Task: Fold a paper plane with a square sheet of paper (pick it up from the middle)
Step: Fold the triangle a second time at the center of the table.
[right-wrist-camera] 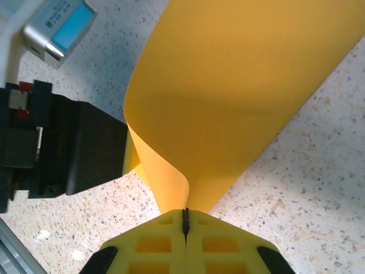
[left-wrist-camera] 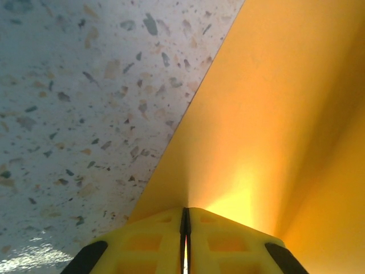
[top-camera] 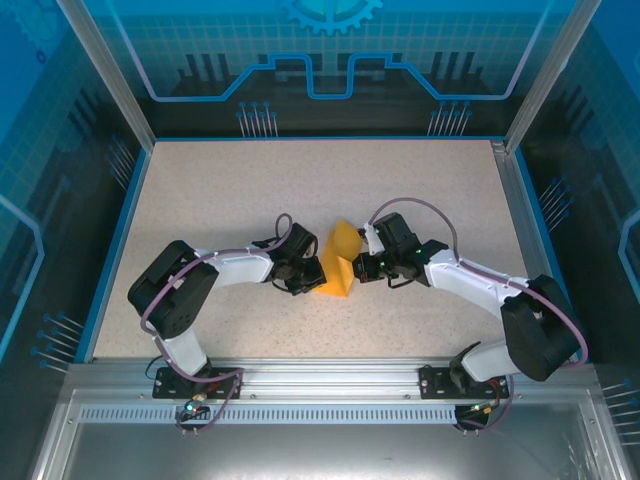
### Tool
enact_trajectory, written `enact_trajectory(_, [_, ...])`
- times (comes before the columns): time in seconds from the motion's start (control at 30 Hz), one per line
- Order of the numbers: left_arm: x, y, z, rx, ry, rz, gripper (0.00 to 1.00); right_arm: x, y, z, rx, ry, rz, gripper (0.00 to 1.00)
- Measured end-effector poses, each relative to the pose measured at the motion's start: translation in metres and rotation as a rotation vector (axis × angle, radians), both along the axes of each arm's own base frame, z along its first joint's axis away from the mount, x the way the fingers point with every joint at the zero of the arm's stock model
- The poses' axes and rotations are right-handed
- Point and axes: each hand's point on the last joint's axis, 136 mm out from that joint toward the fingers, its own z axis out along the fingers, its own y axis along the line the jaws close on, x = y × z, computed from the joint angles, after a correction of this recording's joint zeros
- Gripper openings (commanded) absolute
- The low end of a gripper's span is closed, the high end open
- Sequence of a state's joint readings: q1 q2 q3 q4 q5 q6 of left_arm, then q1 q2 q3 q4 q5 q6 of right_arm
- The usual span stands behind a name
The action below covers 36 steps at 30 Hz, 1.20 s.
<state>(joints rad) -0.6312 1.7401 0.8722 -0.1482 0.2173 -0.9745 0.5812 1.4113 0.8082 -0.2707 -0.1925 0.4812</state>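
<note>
Near the middle of the speckled table [top-camera: 250,190], the two arms meet from either side with the square sheet of paper [top-camera: 340,260] between them. The left gripper [left-wrist-camera: 185,214] has its yellow fingers [left-wrist-camera: 142,242] pressed together on the sheet's edge, and the orange-yellow surface [left-wrist-camera: 274,114] fans away from the seam above the tabletop. The right gripper [right-wrist-camera: 185,214] likewise has its jaws pinched shut on the paper [right-wrist-camera: 239,74], which curls up from the fingertips in a rounded bend. The left gripper's black body [right-wrist-camera: 74,148] sits just beside that curl. From above, the sheet seems to stand in a raised, tent-like shape, though its creases are hard to make out there.
</note>
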Motion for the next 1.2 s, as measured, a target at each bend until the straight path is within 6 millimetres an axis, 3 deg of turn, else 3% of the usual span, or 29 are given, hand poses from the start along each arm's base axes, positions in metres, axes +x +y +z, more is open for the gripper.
enact_trajectory(0.2, [0.0, 0.0, 0.0, 0.0, -0.002, -0.009, 0.12, 0.003, 0.001, 0.008, 0.003, -0.009, 0.001, 0.03])
enact_trajectory(0.8, [0.0, -0.001, -0.001, -0.001, 0.007, -0.014, 0.11, 0.005, -0.002, 0.006, 0.011, 0.001, 0.02, 0.03])
enact_trajectory(1.03, [0.001, -0.004, -0.002, -0.019, 0.011, -0.018, 0.11, 0.011, -0.01, -0.009, 0.014, 0.038, 0.035, 0.03])
enact_trajectory(1.2, [0.003, -0.007, -0.001, -0.033, 0.006, -0.023, 0.11, 0.009, -0.005, -0.016, 0.024, 0.06, 0.078, 0.04])
